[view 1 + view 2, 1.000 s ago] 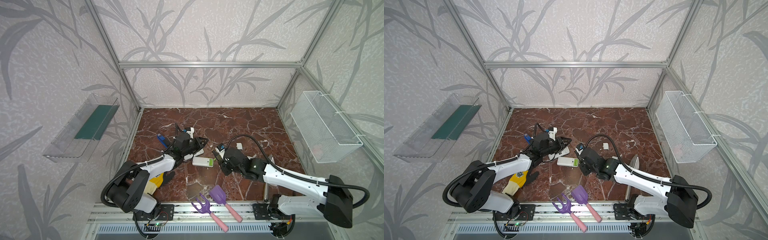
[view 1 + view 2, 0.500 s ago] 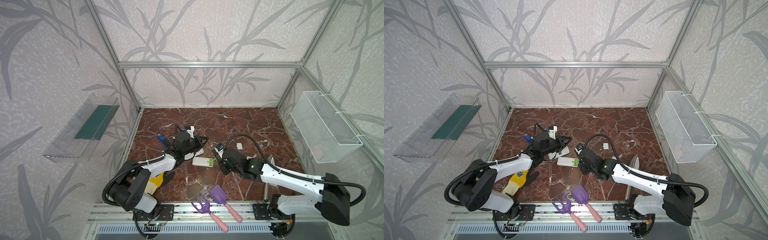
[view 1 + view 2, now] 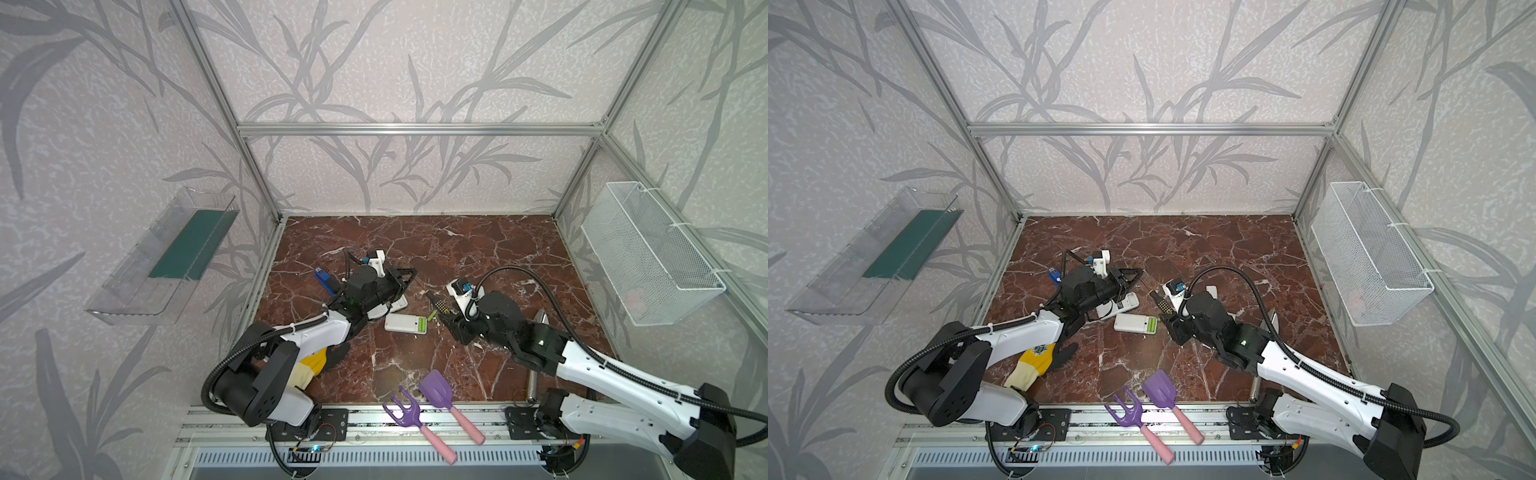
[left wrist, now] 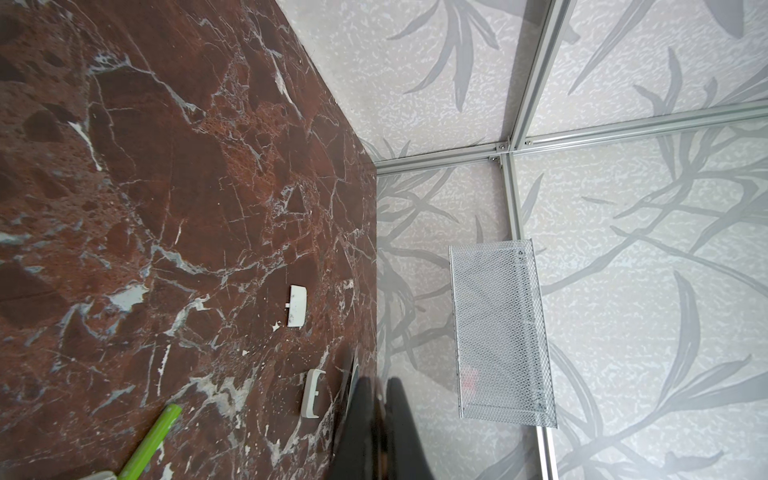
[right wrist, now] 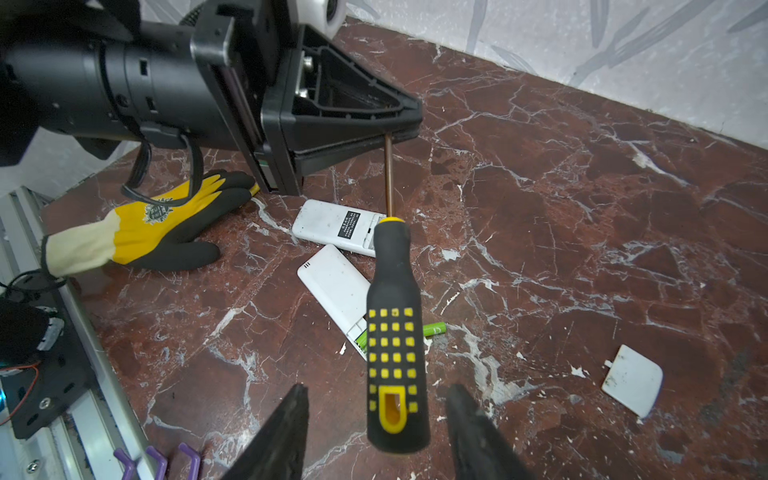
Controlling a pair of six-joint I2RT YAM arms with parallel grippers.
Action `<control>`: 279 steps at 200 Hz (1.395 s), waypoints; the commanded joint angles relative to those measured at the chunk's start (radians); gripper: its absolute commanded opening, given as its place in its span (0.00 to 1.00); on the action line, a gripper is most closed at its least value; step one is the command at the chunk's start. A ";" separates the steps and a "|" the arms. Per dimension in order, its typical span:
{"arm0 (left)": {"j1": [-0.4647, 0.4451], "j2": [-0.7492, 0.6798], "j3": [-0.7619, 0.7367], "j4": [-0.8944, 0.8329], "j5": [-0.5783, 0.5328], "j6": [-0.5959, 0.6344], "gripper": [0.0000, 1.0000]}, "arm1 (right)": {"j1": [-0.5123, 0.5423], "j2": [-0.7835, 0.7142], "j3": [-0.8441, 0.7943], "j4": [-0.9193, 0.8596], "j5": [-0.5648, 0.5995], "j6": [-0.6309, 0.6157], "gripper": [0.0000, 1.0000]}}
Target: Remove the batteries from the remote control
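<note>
Pinching the screwdriver (image 5: 395, 324) by its bare shaft, the left gripper (image 5: 398, 134) is closed tight. That is a thin, slippery hold on a long tool whose handle hangs free. Below it the open remote (image 5: 332, 286) lies back up, with green batteries (image 5: 362, 338) seated in its bay and a loose battery (image 5: 435, 329) just beside that end. The right gripper (image 5: 376, 401) stands part open, its jaws flanking the handle and clear of it on both sides. The right gripper would best close on the handle before the left lets go. The tip can then lever gently at a battery's end.
</note>
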 commanded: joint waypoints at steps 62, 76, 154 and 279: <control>0.017 -0.022 0.002 0.090 0.035 -0.218 0.00 | -0.076 -0.029 0.038 0.056 -0.177 -0.077 0.58; 0.018 -0.008 -0.003 0.118 0.038 -0.247 0.00 | -0.076 -0.007 0.054 0.046 -0.192 -0.077 0.55; 0.020 0.008 0.008 0.104 0.059 -0.258 0.00 | -0.076 0.036 0.073 0.046 -0.174 -0.083 0.42; 0.023 0.047 0.008 0.142 0.079 -0.268 0.00 | -0.076 0.062 0.094 0.058 -0.183 -0.093 0.18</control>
